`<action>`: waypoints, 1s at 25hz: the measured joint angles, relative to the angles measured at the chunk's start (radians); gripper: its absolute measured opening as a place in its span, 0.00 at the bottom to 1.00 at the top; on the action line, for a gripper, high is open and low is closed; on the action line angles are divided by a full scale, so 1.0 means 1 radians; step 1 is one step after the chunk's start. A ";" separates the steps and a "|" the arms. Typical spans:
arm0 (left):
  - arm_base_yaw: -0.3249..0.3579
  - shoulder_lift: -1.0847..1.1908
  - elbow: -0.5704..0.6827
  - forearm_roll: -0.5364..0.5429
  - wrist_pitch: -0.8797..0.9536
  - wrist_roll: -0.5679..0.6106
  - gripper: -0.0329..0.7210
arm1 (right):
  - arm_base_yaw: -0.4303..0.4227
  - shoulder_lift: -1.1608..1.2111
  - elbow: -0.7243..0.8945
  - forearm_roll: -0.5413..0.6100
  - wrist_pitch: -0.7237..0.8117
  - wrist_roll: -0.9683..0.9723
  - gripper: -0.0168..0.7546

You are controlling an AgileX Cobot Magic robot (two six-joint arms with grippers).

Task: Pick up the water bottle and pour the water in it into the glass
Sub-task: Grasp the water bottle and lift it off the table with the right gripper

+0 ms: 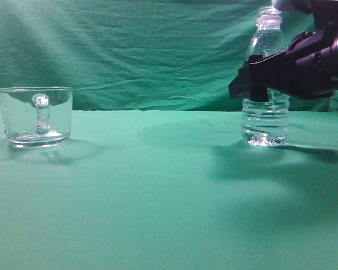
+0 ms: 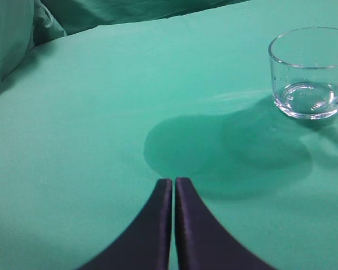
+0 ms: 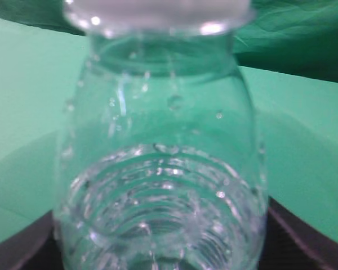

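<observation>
The water bottle (image 1: 265, 62) stands upright on the green cloth at the right, clear and uncapped, with the water (image 1: 265, 128) in its ribbed lower part. My right gripper (image 1: 254, 84) is round the bottle's middle, its dark fingers still open on both sides. In the right wrist view the bottle (image 3: 160, 169) fills the frame. The glass (image 1: 36, 115) stands far left, handle toward the camera, and looks empty. It also shows in the left wrist view (image 2: 310, 73). My left gripper (image 2: 173, 181) is shut and empty, above the cloth left of the glass.
A green cloth (image 1: 158, 197) covers the table and hangs as a backdrop (image 1: 129, 45) behind. Folds of cloth rise at the far left in the left wrist view (image 2: 22, 34). Cloth lies between the glass and the bottle.
</observation>
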 joint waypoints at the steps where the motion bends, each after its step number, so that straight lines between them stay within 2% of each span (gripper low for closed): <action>1: 0.000 0.000 0.000 0.000 0.000 0.000 0.04 | 0.000 0.000 0.000 -0.002 0.000 0.000 0.73; 2: 0.000 0.000 0.000 0.000 0.000 0.000 0.04 | 0.000 0.000 0.000 -0.002 0.000 0.000 0.73; 3: 0.000 0.000 0.000 0.000 0.000 0.000 0.04 | 0.000 0.000 0.000 -0.004 0.000 0.000 0.68; 9: 0.000 0.000 0.000 0.000 0.000 0.000 0.04 | 0.000 0.004 0.000 -0.013 0.000 0.000 0.70; 10: 0.000 0.000 0.000 0.000 0.000 0.000 0.04 | 0.000 0.004 0.000 -0.013 0.000 0.000 0.63; 11: 0.000 0.000 0.000 0.000 0.000 0.000 0.04 | 0.000 0.004 0.000 -0.013 0.000 0.000 0.66; 12: 0.000 0.000 0.000 0.000 0.000 0.000 0.04 | 0.000 0.004 0.000 -0.014 0.000 0.000 0.58; 14: 0.000 0.000 0.000 0.000 0.000 0.000 0.04 | 0.000 0.004 0.000 -0.016 0.000 0.000 0.58; 15: 0.000 0.000 0.000 0.000 0.000 0.000 0.04 | 0.000 0.004 0.000 -0.016 0.000 0.000 0.52; 24: 0.000 0.000 0.000 0.000 0.000 0.000 0.04 | 0.000 0.004 0.000 -0.016 0.000 0.000 0.52; 25: 0.000 0.000 0.000 0.000 0.000 0.000 0.04 | 0.000 0.004 0.000 -0.016 0.004 0.000 0.46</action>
